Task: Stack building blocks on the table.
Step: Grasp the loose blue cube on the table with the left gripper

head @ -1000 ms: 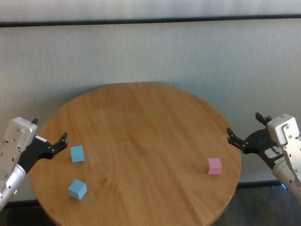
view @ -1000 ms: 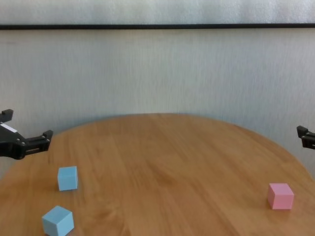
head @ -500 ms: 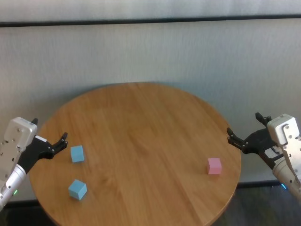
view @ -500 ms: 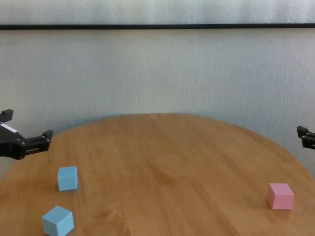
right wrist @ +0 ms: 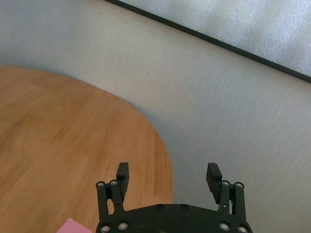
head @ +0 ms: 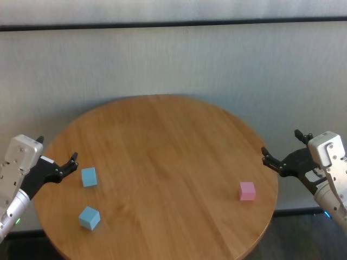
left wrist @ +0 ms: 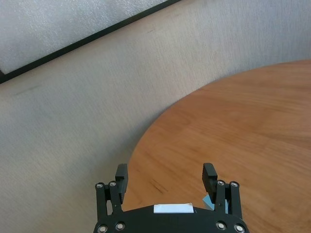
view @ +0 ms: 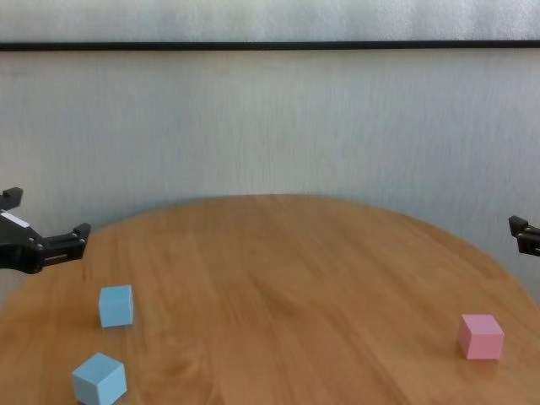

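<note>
Nothing has shifted since the earlier frames. The left gripper [head: 57, 167] hovers at the table's [head: 162, 141] left edge, the right gripper [head: 286, 154] at its right edge, both spread wide and empty. Two blue blocks [head: 89, 176] [head: 89, 218] sit near the left edge, the pink block [head: 246, 190] near the right. A pale wall [head: 173, 59] stands behind.

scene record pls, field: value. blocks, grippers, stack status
table: round wooden table
far blue block: on the robot's left side, flat on the table, apart from the other blocks
near blue block: closer to the robot than the far one, turned at an angle
pink block: alone on the robot's right side
left gripper: open, empty, at the table's left edge beside the far blue block
right gripper: open, empty, at the table's right edge
stack status: nothing stacked yet
</note>
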